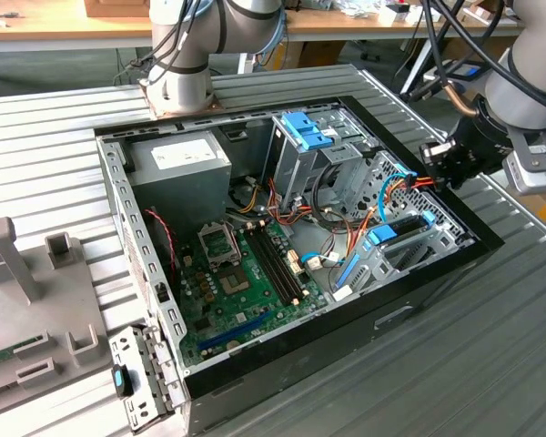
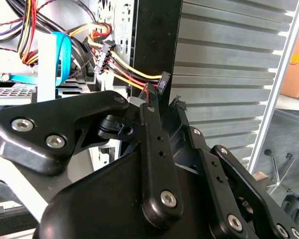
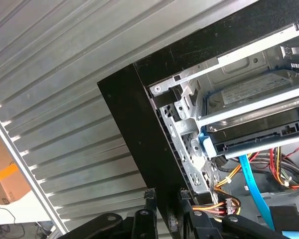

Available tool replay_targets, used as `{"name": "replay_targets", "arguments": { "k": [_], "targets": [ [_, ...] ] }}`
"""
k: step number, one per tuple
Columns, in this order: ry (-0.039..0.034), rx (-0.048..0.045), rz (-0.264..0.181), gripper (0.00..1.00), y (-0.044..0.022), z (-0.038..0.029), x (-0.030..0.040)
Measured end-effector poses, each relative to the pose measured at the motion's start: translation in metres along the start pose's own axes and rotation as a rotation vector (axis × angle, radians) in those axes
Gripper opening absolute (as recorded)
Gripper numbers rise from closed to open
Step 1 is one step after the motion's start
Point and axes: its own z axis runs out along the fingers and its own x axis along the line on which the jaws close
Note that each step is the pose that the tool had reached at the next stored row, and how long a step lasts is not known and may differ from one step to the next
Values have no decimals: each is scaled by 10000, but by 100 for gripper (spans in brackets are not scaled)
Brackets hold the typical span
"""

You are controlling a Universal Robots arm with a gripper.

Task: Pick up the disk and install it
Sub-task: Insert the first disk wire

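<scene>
The hand (image 2: 164,105) is open and grips nothing. In both wrist views its two fingertips (image 3: 149,194) stand apart, with the top edge of the black case wall (image 3: 139,129) running up between them. In the exterior view the hand (image 1: 437,164) hangs over the middle of the case's wall on the exterior view's right. Just beyond the fingers, a small black power connector (image 2: 164,82) on yellow, red and black wires (image 2: 124,74) pokes out past the wall, near the fingertips but, as far as I can tell, not touching them.

The disk (image 3: 259,137) is not in the hand. It stands on edge inside the metal drive bay (image 1: 409,259) against that same wall, its blue side rail (image 3: 208,144) at the bay's mouth and a thin blue data cable (image 3: 251,189) hanging below it. It looks seated, though whether it is latched I cannot tell.

I judge the placing done or nearly done. To work well here, the fingers must stay off the loose wires and clear of the wall's edge. Any push on the disk should go straight along the rails, not at an angle, so that it does not jam. The case rests on the ribbed metal surface (image 1: 455,364).
</scene>
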Motion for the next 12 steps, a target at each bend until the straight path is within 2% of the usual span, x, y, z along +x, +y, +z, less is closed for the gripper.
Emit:
{"name": "replay_targets", "arguments": {
  "k": [4,5,10,12],
  "targets": [
    [0,-1,-1,29,3,1,1],
    [1,0,0,16,5,2,1],
    [0,0,0,16,11,4,2],
    [-1,1,0,16,5,-15,8]
  ]
}}
